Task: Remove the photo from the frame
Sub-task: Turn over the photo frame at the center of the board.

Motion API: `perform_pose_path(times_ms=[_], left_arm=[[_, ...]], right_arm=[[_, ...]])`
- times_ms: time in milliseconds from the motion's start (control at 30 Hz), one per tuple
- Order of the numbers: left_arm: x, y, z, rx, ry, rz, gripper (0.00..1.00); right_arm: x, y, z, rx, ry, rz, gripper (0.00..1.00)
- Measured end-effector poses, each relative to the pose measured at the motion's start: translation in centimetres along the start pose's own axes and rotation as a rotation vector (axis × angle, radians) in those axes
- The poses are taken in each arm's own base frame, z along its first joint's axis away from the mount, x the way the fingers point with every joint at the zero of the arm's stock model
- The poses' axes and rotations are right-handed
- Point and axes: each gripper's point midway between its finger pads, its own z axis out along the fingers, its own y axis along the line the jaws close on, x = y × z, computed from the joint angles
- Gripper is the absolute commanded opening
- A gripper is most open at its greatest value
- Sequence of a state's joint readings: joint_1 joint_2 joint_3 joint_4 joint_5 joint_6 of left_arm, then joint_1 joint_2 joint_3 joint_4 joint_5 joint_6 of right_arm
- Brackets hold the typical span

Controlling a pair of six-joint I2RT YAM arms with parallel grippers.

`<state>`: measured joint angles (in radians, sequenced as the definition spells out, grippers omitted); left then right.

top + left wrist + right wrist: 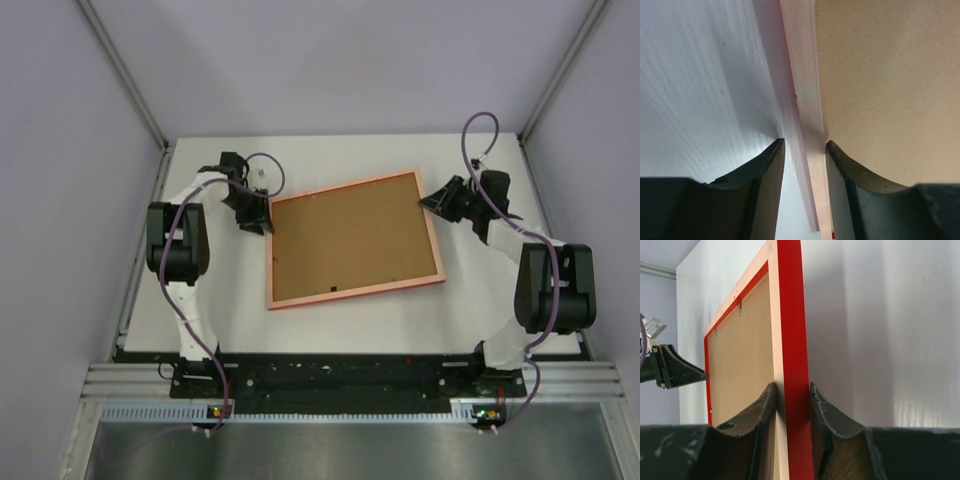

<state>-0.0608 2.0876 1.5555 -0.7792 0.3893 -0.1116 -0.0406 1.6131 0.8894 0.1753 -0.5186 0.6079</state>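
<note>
Currently right hand (792,385) clamps frame (789,315) rim; left hand (804,141) astride opposite rim, unclenched; risk: uneven squeeze twists frame, board (350,235) jams.

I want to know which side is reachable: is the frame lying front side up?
No, the frame lies back up, with its brown backing board and pale rim facing the overhead camera.

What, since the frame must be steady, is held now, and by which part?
The right gripper clamps the frame by its right rail, near the far corner; the left gripper only straddles the left rail.
</note>
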Motion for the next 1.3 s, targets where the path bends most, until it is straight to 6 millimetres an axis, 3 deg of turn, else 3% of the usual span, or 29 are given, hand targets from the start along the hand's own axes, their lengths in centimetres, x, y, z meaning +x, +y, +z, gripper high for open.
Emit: perform_pose_path(times_ms=[267,467,700,800,967,1067,1167,1300], left_arm=[[-0.8,-0.2,0.4,-0.046,-0.011,0.019,0.37],[-1.2,0.0,0.4,-0.075,-0.014,0.023,0.19],[-1.8,1.0,0.2,-0.138,-0.027,0.023,0.18],[-2.0,1.3,0.2,-0.153,-0.023,0.024,0.19],[-2.4,1.6,0.1,-0.166,-0.025,0.019,0.19],[-2.5,1.9,0.0,-0.167,-0.027,0.013,0.19],[-2.5,2.1,-0.1,-0.169,-0.029,0.008,0.19],[-2.6,2.3,-0.1,-0.169,-0.030,0.005,0.19]], right_arm=[[0.7,-0.8,1.1,0.004,0.016,0.007,0.00],[2.3,-2.0,2.3,0.022,0.059,0.003,0.00],[5.0,-3.9,3.9,0.066,0.144,-0.008,0.01],[5.8,-4.8,4.8,0.070,0.182,0.004,0.10],[5.5,-4.5,5.6,0.029,0.193,-0.003,0.25],[5.5,-4.3,5.8,0.014,0.203,-0.008,0.48],[5.2,-3.4,5.9,-0.021,0.213,-0.018,0.62],[4.7,-2.9,6.0,-0.033,0.217,-0.049,0.66]])
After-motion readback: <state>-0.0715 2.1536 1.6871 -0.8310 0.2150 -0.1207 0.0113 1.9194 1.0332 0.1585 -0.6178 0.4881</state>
